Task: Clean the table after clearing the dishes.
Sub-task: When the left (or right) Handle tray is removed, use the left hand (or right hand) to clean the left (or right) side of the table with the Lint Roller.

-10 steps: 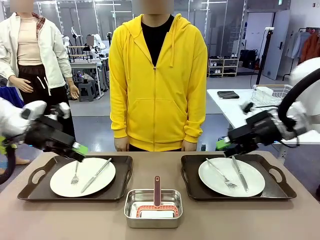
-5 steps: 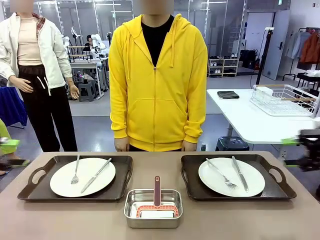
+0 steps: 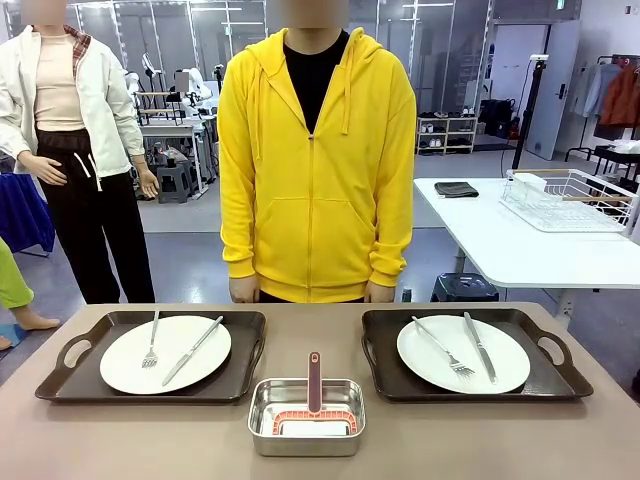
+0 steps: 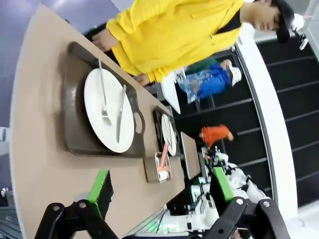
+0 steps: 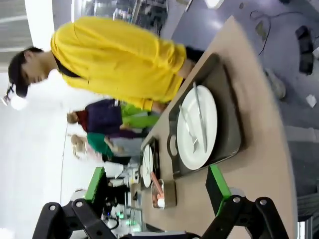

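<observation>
Left gripper and right gripper both gape wide; we'd lift the lower-left tray by its handles, kept level.

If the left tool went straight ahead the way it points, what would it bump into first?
Probably the small steel pan, seen between the fingers of the left tool, though depth is unclear.

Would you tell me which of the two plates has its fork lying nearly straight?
The left plate: its fork runs nearly straight, its knife slants; on the right plate the fork slants instead.
</observation>
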You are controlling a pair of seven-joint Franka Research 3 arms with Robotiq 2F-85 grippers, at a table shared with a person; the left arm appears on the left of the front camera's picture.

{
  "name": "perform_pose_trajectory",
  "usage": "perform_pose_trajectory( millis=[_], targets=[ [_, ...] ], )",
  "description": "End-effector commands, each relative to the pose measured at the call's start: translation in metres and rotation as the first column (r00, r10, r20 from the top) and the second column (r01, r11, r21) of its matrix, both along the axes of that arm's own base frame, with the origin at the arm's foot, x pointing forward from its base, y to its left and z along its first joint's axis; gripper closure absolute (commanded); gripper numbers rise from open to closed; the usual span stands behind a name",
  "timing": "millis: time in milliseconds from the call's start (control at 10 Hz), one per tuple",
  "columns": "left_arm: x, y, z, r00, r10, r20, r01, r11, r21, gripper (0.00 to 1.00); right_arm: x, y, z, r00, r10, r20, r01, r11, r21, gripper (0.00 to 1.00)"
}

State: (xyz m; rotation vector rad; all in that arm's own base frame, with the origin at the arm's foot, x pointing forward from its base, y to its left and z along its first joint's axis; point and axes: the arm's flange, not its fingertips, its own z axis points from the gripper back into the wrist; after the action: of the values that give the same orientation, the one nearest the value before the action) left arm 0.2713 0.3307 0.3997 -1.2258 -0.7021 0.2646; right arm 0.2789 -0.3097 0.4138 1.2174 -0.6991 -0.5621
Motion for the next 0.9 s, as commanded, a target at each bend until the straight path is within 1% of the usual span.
perform_pose_trajectory(
  millis=[0, 800],
  targets=[
    [0.0141, -0.0113, -0.0066, 0.999, -0.047, 0.000, 0.047, 0.999, -0.003, 0.00, 0.0217, 0.0171, -0.0046, 0.997, 0.070, -0.010, -0.070, 0.998, 0.003, 0.00],
    [0.0141, -0.0113, -0.0066, 0.999, -0.047, 0.000, 0.047, 0.999, -0.003, 0.00, 0.0217, 0.0171, -0.0046, 0.997, 0.070, -0.010, -0.070, 0.998, 0.003, 0.00]
  ],
)
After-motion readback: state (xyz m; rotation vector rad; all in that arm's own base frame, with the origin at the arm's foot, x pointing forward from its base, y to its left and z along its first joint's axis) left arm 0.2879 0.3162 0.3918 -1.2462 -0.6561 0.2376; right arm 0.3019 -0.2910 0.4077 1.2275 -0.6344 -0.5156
